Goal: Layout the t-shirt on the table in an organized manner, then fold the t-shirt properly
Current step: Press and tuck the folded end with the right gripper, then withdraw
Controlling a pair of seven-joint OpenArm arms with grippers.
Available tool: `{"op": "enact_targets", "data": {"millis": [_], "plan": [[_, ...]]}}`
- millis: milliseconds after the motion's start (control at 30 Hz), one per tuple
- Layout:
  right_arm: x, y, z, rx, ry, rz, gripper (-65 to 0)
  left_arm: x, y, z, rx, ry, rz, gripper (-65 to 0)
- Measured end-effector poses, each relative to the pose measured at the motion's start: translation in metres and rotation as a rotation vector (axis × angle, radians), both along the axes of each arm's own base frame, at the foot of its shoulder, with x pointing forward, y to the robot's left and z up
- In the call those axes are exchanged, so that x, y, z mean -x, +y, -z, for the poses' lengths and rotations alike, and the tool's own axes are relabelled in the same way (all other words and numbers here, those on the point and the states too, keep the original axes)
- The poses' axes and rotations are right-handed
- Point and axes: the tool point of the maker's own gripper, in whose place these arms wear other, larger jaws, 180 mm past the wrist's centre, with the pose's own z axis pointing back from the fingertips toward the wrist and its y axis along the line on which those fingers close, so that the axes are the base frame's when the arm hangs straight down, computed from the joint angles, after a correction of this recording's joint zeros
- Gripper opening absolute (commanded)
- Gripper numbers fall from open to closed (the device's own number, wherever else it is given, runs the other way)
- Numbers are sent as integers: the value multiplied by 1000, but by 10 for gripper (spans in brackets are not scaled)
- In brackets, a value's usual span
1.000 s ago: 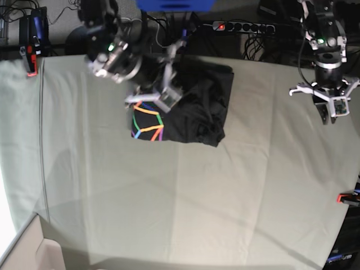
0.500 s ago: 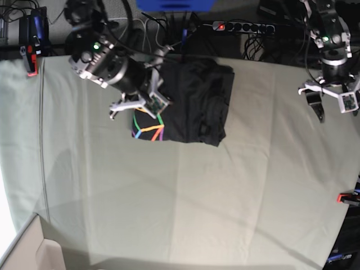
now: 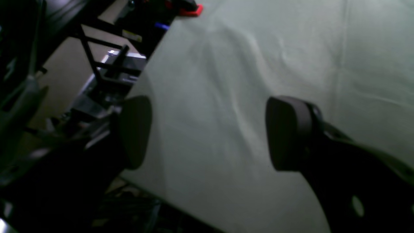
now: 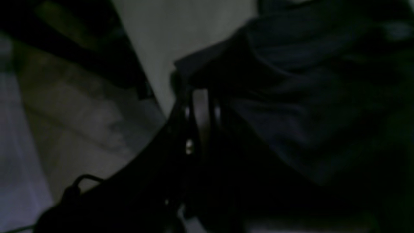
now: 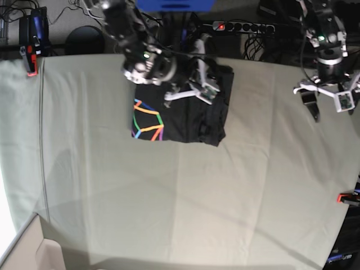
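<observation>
The dark t-shirt (image 5: 185,109) lies folded in a compact rectangle at the back middle of the table (image 5: 169,197), its rainbow line graphic (image 5: 147,119) facing up at its left end. My right gripper (image 5: 198,76) hovers shut over the shirt's far edge. In the right wrist view dark shirt folds (image 4: 307,97) and a strip of table (image 4: 181,29) show; the fingers are dark shapes in the middle. My left gripper (image 5: 334,104) hangs open and empty over the table's right side, far from the shirt. Its pads (image 3: 291,132) stand wide apart above bare cloth (image 3: 242,64).
Red-orange clamps sit at the table's right edge (image 5: 346,198) and back left corner (image 5: 31,62); one also shows in the left wrist view (image 3: 190,11). A power strip (image 5: 242,26) and cables lie behind the table. A blue box (image 5: 174,4) stands at the back.
My right arm has swung from the shirt's left side, by the graphic, to over its far right part. The left gripper shifted slightly. The shirt has not moved.
</observation>
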Motion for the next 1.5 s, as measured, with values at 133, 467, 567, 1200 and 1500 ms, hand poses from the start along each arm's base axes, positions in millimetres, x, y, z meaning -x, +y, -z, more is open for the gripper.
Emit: {"op": "enact_targets", "data": {"millis": [133, 467, 567, 1200, 1500], "plan": [[0, 6, -9, -16, -17, -4, -650, 1, 2, -1, -4, 0, -4, -120], [-46, -27, -48, -14, -174, 78, -650, 5, 11, -3, -21, 3, -21, -120], [-58, -24, -38, -3, -162, 70, -650, 4, 8, -2, -14, 4, -14, -120], [-59, 19, 22, -48, 46, 42, -650, 5, 8, -1, -15, 7, -16, -120], [-93, 11, -44, -106, -168, 72, -650, 5, 8, -1, -12, 5, -17, -120]]}}
